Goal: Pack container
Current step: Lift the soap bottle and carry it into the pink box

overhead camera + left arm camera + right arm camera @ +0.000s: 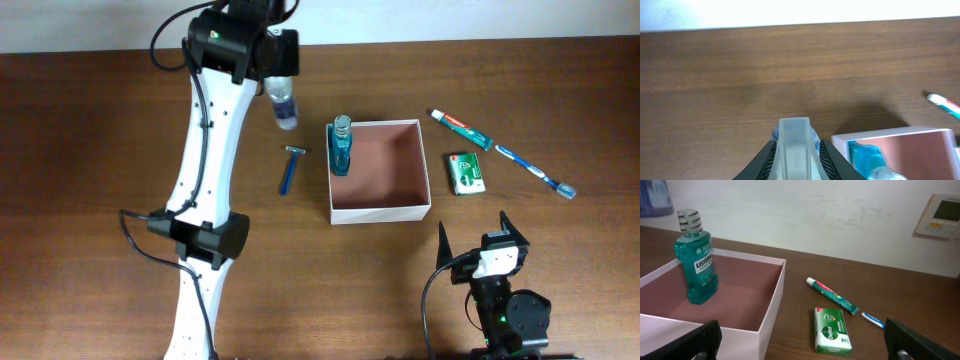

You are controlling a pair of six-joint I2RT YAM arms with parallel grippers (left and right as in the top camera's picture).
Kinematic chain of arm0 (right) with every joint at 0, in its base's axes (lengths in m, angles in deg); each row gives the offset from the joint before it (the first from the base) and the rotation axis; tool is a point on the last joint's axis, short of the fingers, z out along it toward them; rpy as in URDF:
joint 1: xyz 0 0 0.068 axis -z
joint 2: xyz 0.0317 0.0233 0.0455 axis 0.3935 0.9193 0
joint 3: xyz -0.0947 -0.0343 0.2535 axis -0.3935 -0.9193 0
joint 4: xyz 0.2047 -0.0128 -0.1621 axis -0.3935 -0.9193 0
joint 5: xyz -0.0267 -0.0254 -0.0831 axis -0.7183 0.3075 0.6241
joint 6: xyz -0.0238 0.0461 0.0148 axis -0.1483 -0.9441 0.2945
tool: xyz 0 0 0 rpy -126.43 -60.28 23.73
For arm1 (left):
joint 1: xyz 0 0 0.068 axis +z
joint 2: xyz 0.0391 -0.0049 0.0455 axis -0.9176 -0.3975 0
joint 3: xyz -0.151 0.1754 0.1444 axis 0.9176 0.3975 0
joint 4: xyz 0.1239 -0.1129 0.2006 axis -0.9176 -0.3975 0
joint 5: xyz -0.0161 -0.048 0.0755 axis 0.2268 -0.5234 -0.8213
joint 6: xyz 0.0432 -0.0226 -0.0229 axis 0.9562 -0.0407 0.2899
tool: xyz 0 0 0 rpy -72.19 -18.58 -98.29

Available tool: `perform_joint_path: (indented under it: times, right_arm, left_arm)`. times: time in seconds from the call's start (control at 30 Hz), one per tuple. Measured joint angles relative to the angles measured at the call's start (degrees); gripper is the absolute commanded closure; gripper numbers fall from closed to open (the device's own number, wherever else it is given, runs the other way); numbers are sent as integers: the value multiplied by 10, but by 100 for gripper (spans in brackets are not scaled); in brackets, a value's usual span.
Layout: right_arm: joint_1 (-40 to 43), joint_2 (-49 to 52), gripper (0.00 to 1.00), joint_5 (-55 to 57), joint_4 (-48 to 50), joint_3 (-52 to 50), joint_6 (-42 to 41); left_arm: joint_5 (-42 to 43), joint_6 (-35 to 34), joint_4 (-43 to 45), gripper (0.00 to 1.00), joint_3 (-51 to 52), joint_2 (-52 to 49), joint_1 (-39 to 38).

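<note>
The container [380,213] sits open a little right of the middle of the worktop [90,150], its thin white walls square to the worktop's edges. A green mouthwash bottle [341,146] stands upright inside, tucked into the corner at 10 o'clock. The reddish-brown floor shows across the rest.

At 9 o'clock, just off the left wall, a blue razor [291,170] lies lengthwise. At 3 o'clock a small green packet [466,172] lies near the right wall. A toothpaste tube [460,128] lies at 2 o'clock and a toothbrush [535,170] beyond it, both slanted.

The left tool [796,146] hangs at 11 o'clock from the container, just off that corner, its fingers pinching a clear bottle [794,131] by its cap. The white left arm [205,150] crosses the worktop's left part from 7 to 11 o'clock.

The right tool [477,236] is at 5 o'clock, its fingers spread wide. A strip of wood lies between it and the container's front wall.
</note>
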Motion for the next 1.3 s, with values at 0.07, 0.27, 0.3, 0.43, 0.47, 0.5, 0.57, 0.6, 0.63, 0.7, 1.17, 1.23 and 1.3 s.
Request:
perform_joint_path:
  times: [0.07, 0.27, 0.3, 0.43, 0.47, 0.5, 0.57, 0.6, 0.63, 0.7, 1.17, 1.23, 1.3]
  right_arm:
    - [0, 0, 1, 0, 0, 0, 0]
    - [0, 0, 1, 0, 0, 0, 0]
    - [0, 0, 1, 0, 0, 0, 0]
    - [0, 0, 1, 0, 0, 0, 0]
    - [0, 0, 2, 0, 0, 0, 0]
    - [0, 0, 1, 0, 0, 0, 0]
    - [0, 0, 1, 0, 0, 0, 0]
    - [0, 0, 1, 0, 0, 0, 0]
    - [0, 0, 1, 0, 0, 0, 0]
    - [0, 0, 1, 0, 0, 0, 0]
    - [0, 0, 1, 0, 0, 0, 0]
    - [0, 0, 1, 0, 0, 0, 0]
    - [0, 0, 1, 0, 0, 0, 0]
  left_arm:
    - [2, 0, 0, 72, -17, 0, -3]
    - [4, 0, 27, 72, -38, 0, -6]
    - [6, 0, 32, 72, -38, 0, -7]
    - [8, 0, 54, 72, -38, 0, -22]
    - [10, 0, 61, 72, -38, 0, -29]
    - [12, 0, 65, 72, -38, 0, -35]
    - [13, -1, 70, 72, -38, 0, -48]
    - [15, -3, 73, 72, -38, 0, -55]
    - [16, -5, 76, 72, -38, 0, -61]
    - [17, -9, 79, 72, -38, 0, -74]
    - [18, -11, 118, 71, -38, 0, -130]
    - [18, -11, 126, 71, -38, 0, -134]
    - [18, -11, 131, 71, -38, 0, -139]
